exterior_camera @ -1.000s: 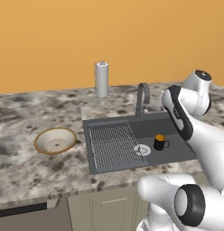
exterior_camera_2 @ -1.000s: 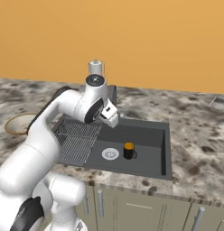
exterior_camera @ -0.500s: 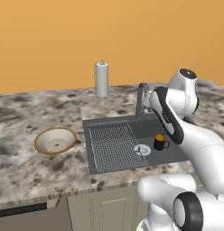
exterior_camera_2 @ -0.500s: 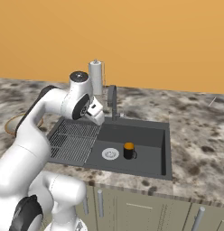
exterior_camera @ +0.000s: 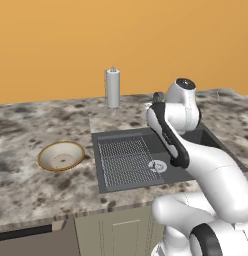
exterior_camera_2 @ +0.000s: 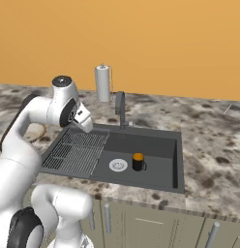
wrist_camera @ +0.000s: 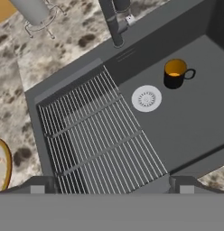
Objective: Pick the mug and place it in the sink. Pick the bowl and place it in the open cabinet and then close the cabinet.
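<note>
Left to right on the counter: the bowl (exterior_camera: 61,155) sits on the marble to the left of the sink (exterior_camera: 141,180), upright, apart from the sink edge. In the hand view its rim just shows at the lower-left edge (wrist_camera: 2,164). Next comes the ribbed drainboard (wrist_camera: 93,135), then the silver drain (wrist_camera: 146,98), then the mug (wrist_camera: 175,74) upright on the basin floor just beside the drain, handle pointing away from the drain. So mug step looks done; bowl step is next, by judgement.

The gripper (wrist_camera: 112,188) hangs above the drainboard, wrist over the sink's left half in the right base view, jaws spread as wide as they go, nothing between them. Fingertips (wrist_camera: 38,188) frame bare ribs only.

Key relation: the bowl lies to the gripper's left, past the sink's left wall, i.e. opposite side from the mug. The next move prob. needs a sideways carry over the rim of the sink, then descent onto the bowl's near edge. Bowl is round, so no long axis to match; a rim pinch seems the likely grip, w/ one finger inside, one outside. The paper-towel roll (exterior_camera: 112,88) stands at the back, well clear of that path. Cabinet is seen below the counter.
</note>
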Available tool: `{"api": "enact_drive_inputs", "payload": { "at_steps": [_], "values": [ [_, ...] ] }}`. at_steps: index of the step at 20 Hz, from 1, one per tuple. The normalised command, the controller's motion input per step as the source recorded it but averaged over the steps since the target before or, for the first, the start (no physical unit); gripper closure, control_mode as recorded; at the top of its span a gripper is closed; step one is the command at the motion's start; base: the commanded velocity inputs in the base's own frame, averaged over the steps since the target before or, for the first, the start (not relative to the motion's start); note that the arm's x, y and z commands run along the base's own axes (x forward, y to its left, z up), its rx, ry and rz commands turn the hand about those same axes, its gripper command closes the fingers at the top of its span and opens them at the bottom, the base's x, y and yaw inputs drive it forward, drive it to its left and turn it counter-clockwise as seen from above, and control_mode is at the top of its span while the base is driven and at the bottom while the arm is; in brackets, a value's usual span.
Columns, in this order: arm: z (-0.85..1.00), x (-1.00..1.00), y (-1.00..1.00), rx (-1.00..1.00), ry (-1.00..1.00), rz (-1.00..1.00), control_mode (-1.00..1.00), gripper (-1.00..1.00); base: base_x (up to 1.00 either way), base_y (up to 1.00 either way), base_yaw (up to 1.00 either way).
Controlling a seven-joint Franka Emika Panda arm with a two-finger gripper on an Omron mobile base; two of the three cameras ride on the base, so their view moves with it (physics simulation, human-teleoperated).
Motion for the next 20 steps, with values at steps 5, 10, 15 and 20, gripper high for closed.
{"api": "enact_drive_inputs", "payload": {
  "at_steps": [5,10,15,20],
  "values": [
    [0.0,0.0,0.63,0.0,0.0,0.0,-1.0,-1.0,0.0,0.0,0.0],
    [0.0,-0.03,0.62,0.0,-0.02,0.0,-1.0,-1.0,0.0,0.0,0.0],
    [0.0,-0.02,0.51,0.02,-0.02,0.0,-1.0,-1.0,0.0,0.0,0.0],
    [-0.05,0.0,0.3,0.1,0.0,0.0,-1.0,-1.0,0.0,0.0,0.0]
  ]
}}
